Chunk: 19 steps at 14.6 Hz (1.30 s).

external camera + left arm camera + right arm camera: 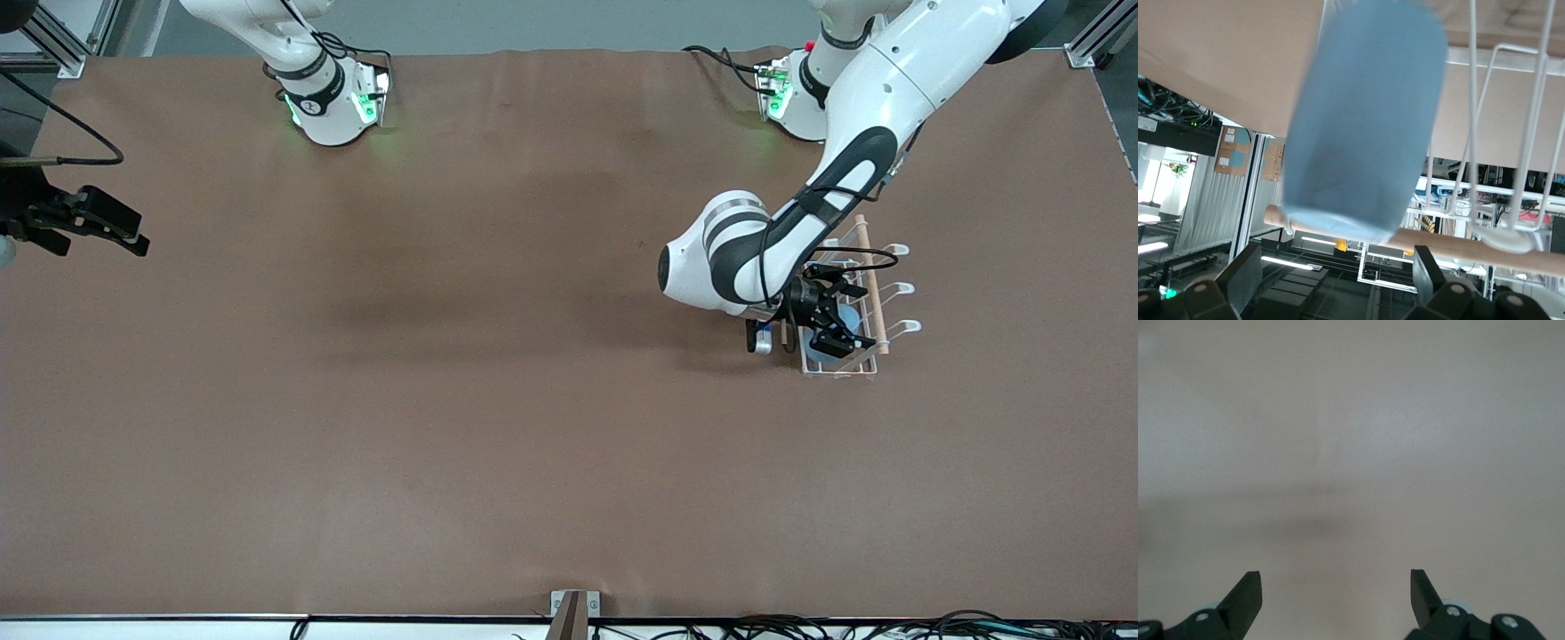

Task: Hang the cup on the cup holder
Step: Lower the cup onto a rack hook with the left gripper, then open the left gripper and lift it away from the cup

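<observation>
1. Position. In the front view, taken from the centre of the table (533, 400), the cup holder (871, 284) stands at about 3 o'clock, toward the left arm's end. The left gripper (840, 313) is over the holder's base, on the 9 o'clock side of the wooden rod (876, 307).

2. Cup. The cup (1365, 127) lies inside the wire frame, tilted, with its rim just beside the rod. It appears to sit over a prong, but the prong is hidden inside the cup, so this cannot be confirmed.

3. Left gripper state. The fingers (1245, 277) are spread wider than the cup rim. A gap shows on each side, and they have hold of nothing.

4. Right gripper state. The right gripper (107, 227) waits at about 9 o'clock, over the table edge at the right arm's end. Its fingers are wide apart with nothing between them.

5. Step in hand (judgement). The cup appears released, so the next move is likely the withdrawal. To do it well:
- Keep the fingers at full spread so that neither pad drags the rim.
- Back out along the cup's axis, away from the rod.
- Avoid sideways motion, because the adjacent wires (1538, 133) are close.
- Move slowly. The cup is light, and a small knock could slide it off.
</observation>
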Motion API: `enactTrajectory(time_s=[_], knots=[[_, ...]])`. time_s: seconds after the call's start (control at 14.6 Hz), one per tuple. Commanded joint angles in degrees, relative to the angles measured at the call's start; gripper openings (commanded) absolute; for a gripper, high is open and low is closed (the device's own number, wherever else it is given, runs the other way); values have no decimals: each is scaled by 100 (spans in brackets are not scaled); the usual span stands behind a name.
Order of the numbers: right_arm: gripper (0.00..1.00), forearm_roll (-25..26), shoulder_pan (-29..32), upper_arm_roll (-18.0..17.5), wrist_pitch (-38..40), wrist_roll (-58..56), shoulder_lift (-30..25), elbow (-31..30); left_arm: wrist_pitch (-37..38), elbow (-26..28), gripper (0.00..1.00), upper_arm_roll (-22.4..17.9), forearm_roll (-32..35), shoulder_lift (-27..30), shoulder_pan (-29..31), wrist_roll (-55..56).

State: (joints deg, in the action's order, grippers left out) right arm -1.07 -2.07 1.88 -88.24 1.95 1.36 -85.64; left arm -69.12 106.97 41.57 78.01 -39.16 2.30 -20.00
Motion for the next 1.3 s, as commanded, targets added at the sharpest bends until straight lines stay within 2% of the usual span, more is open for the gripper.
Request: enactTrajectory(time_s=[0.0, 0.14, 0.48, 0.68, 0.82, 1.02, 1.16, 1.23], knots=[[98, -16, 14, 5, -71, -20, -398, -496, 118, -316, 100, 9, 39, -31, -55, 101], [98, -16, 5, 5, -97, -20, -504, -620, 118, -728, 100, 44, -249, -4, -72, 320], [99, -16, -39, -21, -202, -11, -470, -576, 100, -2108, 100, 238, -1663, 136, -37, 1233], [99, -16, -30, -21, -212, -11, -461, -524, 83, -2741, 100, 395, -2499, 224, 24, 2128], [99, -16, -21, -12, -220, -2, -452, -515, 48, -3163, 100, 405, -3419, 286, 173, 3224], [99, -16, -21, -13, -212, -2, -443, -488, -521, -3244, 100, 536, -4388, 592, 743, 4440], [99, -16, -21, -21, -212, -2, -443, -488, -935, -3253, 100, 571, -5012, 891, 1182, 4505], [99, -16, -21, -13, -212, -2, -443, -488, -972, -3253, 100, 589, -5111, 1023, 1376, 4452]])
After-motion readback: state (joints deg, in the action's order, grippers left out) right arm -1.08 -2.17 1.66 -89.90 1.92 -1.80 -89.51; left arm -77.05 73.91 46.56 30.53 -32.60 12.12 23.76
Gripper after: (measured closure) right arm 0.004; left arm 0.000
